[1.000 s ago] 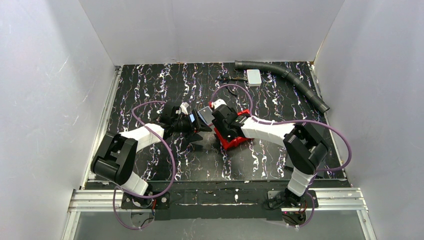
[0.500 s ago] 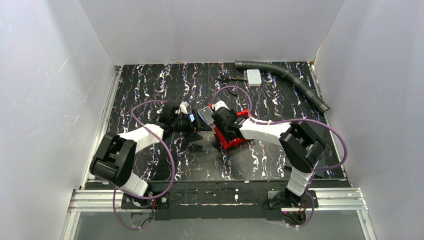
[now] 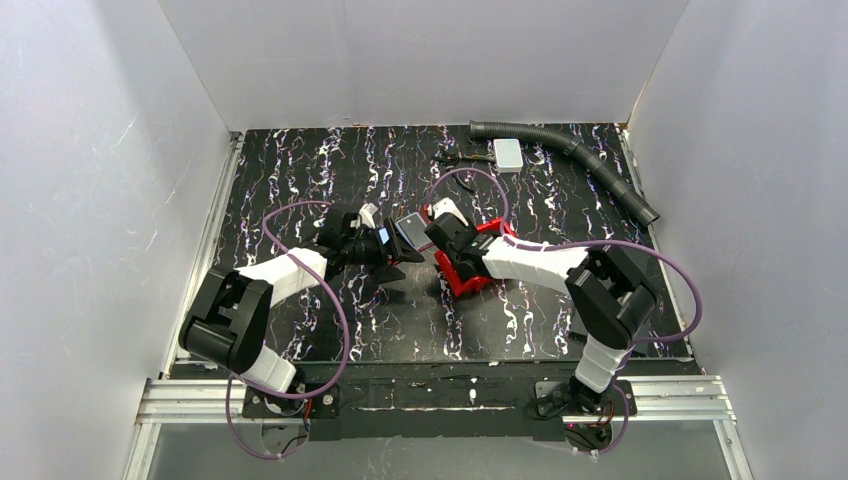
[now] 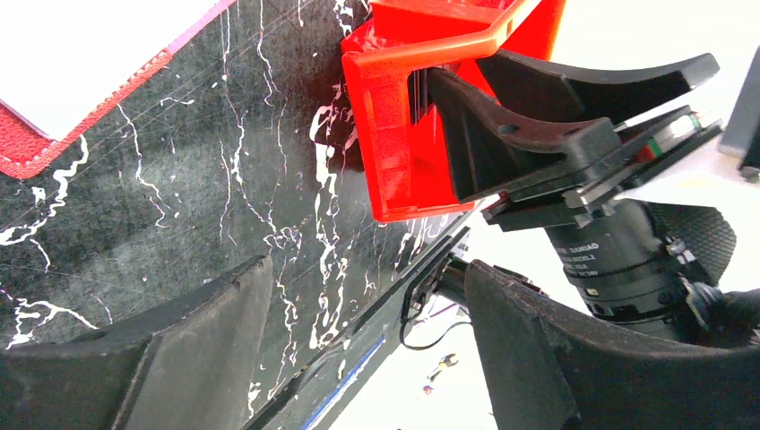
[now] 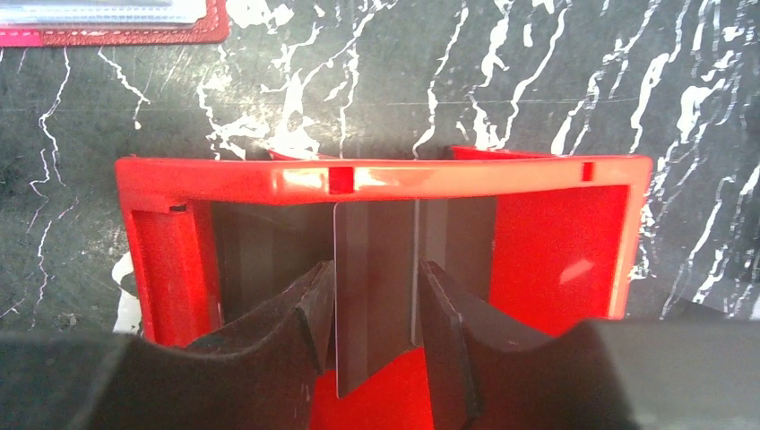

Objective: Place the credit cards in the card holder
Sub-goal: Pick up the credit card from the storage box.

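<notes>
The card holder (image 3: pixel 410 230) lies open on the black marbled table between the two grippers, its dark red edge and pale inside showing at the corner (image 4: pixel 36 148) and at the top left (image 5: pixel 116 27). Credit cards (image 5: pixel 375 269) stand on edge inside a red plastic bin (image 3: pixel 468 287), looking dark grey in its shade. My right gripper (image 3: pixel 453 258) reaches into the bin, and its fingers (image 5: pixel 375 279) are closing around one upright card. My left gripper (image 3: pixel 393 260) hovers left of the bin, open (image 4: pixel 367 349) with nothing between its fingers.
The red bin's rim (image 5: pixel 376 175) stands right in front of the right gripper. At the back of the table lie a white box (image 3: pixel 508 154) and a grey ribbed hose (image 3: pixel 575 150). White walls enclose the table on three sides.
The right gripper's jaws have narrowed around the upright card in the bin, and its wrist has shifted slightly. The left arm has barely moved.
</notes>
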Controlling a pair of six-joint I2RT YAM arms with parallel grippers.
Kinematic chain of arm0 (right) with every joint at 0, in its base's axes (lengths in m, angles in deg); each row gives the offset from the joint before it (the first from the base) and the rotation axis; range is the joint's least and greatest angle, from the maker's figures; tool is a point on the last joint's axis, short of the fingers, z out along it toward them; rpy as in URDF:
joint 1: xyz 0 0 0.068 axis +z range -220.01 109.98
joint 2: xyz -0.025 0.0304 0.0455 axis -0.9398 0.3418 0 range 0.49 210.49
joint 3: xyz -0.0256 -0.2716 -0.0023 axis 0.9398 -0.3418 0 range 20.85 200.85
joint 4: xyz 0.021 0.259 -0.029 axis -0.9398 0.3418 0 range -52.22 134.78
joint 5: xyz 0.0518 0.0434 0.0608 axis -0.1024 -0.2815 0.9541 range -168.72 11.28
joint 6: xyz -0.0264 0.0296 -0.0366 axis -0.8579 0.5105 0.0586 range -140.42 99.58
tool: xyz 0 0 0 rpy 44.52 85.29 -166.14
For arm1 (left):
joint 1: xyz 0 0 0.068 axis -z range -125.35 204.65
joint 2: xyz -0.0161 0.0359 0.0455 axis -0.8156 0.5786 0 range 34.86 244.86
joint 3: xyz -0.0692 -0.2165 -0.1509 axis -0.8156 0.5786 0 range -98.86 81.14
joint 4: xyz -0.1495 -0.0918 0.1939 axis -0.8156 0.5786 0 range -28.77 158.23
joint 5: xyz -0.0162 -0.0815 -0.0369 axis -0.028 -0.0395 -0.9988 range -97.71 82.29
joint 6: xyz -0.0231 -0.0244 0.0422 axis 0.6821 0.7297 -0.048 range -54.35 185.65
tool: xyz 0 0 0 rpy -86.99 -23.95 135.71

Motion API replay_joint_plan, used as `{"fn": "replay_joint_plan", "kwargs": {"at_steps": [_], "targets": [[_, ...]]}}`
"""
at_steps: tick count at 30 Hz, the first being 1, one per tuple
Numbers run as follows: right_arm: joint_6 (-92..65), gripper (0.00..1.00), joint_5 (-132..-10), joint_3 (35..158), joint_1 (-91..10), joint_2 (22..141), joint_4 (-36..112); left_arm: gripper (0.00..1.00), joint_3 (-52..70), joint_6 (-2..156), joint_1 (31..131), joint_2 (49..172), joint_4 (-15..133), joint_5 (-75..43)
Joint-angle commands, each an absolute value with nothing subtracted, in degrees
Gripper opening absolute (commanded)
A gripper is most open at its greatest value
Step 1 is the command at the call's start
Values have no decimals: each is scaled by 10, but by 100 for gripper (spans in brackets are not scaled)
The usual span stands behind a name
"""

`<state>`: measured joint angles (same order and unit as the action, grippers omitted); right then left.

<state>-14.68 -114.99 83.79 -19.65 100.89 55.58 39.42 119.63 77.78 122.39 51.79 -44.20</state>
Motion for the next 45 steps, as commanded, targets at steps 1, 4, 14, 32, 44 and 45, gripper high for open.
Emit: {"fn": "replay_joint_plan", "kwargs": {"at_steps": [1,4,14,32,44,45], "targets": [[-154,47,-1188,851,-197,970,568,77,397,1186,779,1199,519,-449],[-153,44,-1194,848,-197,972,571,77,395,1185,779,1200,519,-451],[-142,33,-1202,837,-200,981,574,77,393,1185,779,1199,519,-455],[-159,7,-1184,854,-211,973,579,78,391,1174,753,1167,538,-454],[-158,1,-1091,1043,-233,875,723,82,250,1063,680,1196,747,-473],[-163,1,-1052,1057,-246,880,719,82,239,1057,673,1206,758,-473]]}}
